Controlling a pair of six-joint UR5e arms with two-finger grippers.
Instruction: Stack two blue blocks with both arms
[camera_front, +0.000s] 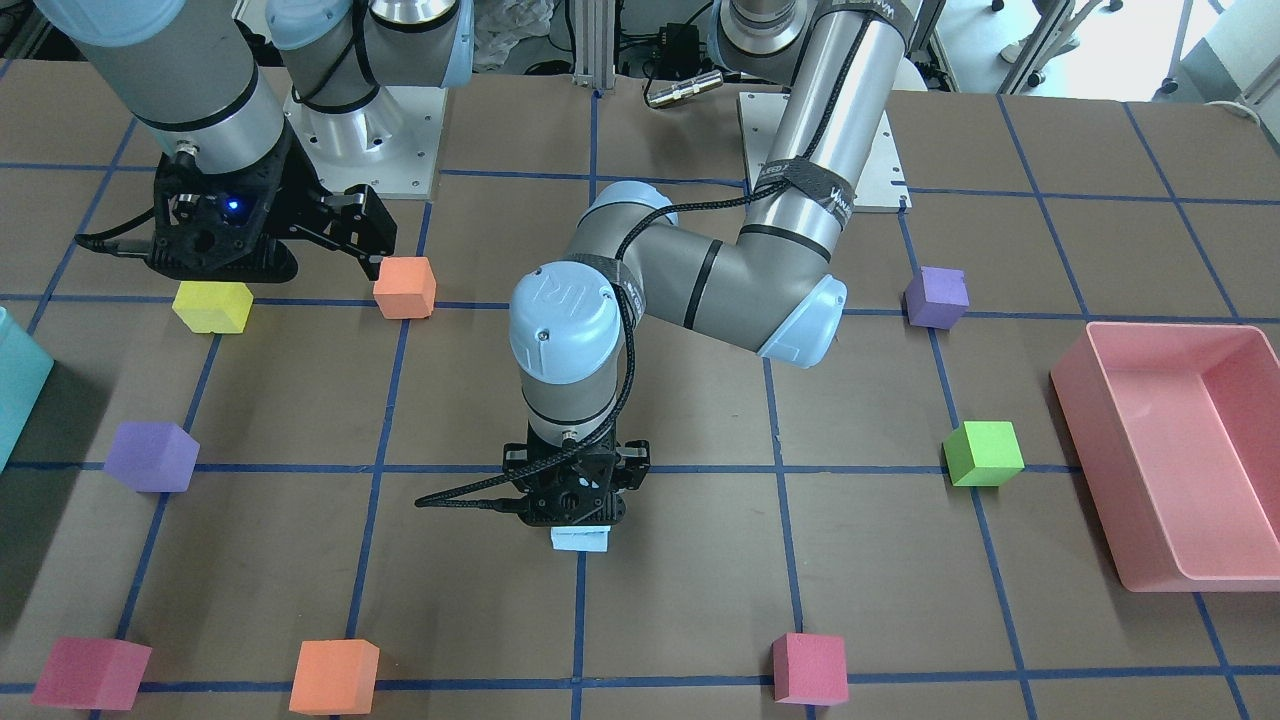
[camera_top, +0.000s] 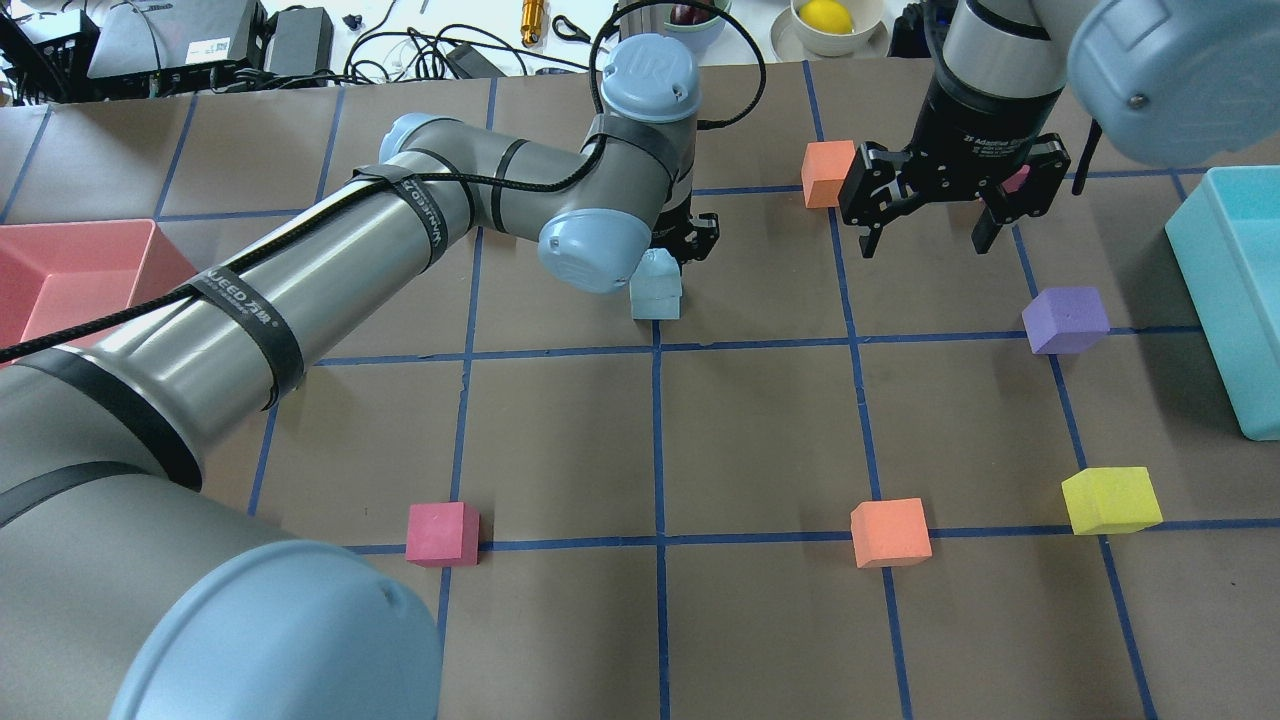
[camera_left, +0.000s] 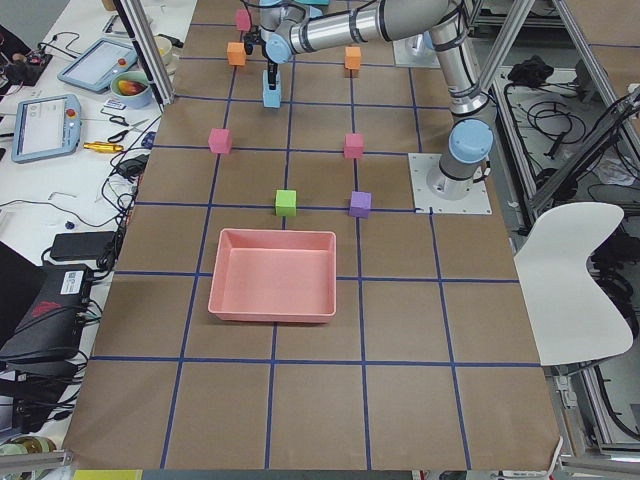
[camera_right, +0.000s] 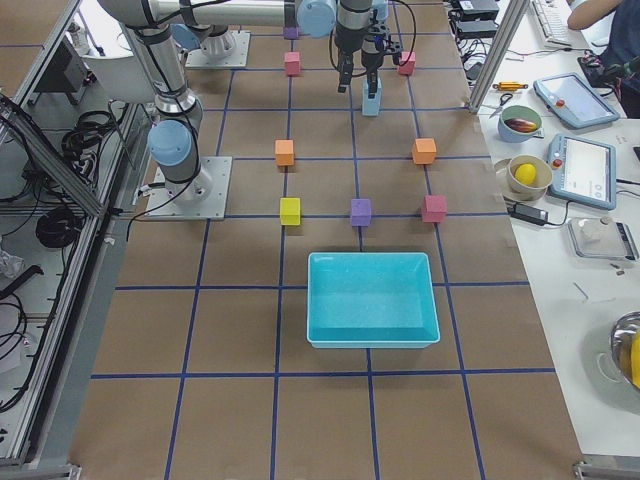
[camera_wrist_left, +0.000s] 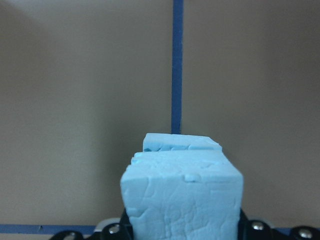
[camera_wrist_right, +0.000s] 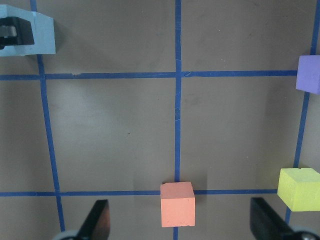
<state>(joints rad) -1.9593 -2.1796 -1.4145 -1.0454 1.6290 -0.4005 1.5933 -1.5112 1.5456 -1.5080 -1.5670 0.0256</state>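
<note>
Brown paper gridded with blue tape covers the table (camera_top: 760, 430). Mid-table my left gripper (camera_front: 575, 515) pinches the upper pale sky-blue foam cube (camera_wrist_left: 182, 200), seated on its twin (camera_top: 655, 305). I judge them light and squashy: hold the side faces, gently. Neighbours stand well apart. Beyond, the right gripper (camera_top: 927, 235) hangs spread near an orange foam cube (camera_top: 828, 173).

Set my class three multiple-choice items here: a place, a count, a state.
1. The green block lies: A beside the pink bin; B inside it; C on an orange block.
2. How many orange blocks are there? A one; B two; C three.
3. The right gripper is: A open, empty; B shut on the green block; C shut on nothing.
Answers: 1A, it sits by the bin's wall. 2B, two show. 3A, spread wide, nothing between.
</note>
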